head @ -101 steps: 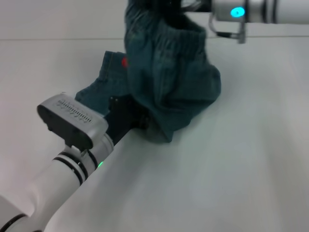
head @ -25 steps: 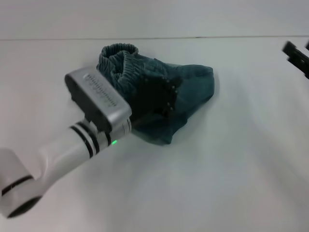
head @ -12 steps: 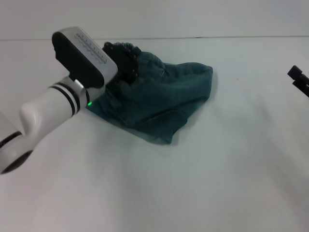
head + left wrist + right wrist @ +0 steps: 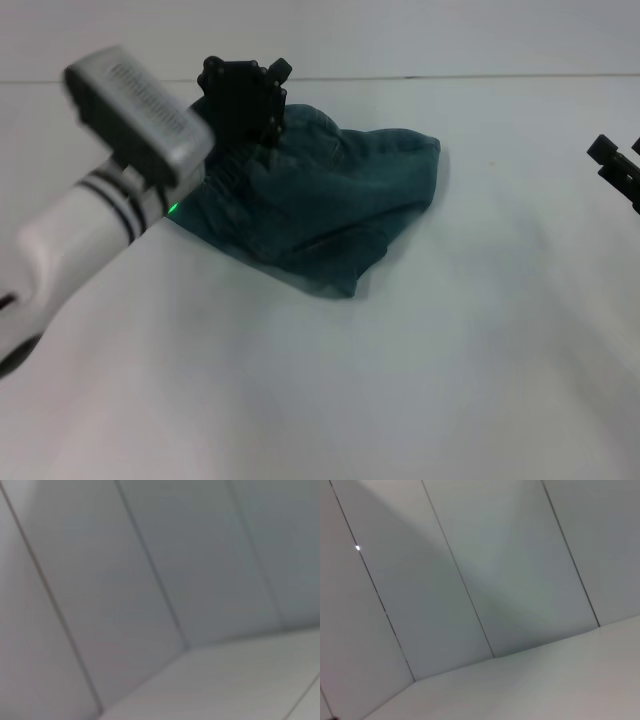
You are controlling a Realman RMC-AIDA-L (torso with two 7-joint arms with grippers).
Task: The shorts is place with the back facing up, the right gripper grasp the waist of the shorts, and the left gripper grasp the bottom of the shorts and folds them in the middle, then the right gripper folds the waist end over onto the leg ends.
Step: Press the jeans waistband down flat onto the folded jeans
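Looks like the folding isn't done yet, the shorts (image 4: 320,215) sit in a rumpled blue-green bundle on the white tabletop (image 4: 450,380), right under and in front of the left hand (image 4: 262,88). That hand hovers above the bundle's far edge, fingers spread, pinching nothing. Right hand (image 4: 620,165) is way off to the side, and it's spread. Next call: maybe just back off

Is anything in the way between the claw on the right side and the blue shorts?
Nothing visible is. The right gripper sits at the head view's right edge, apart from the shorts, with only bare white table between them. The left gripper is at the shorts' far-left end, not in that path.
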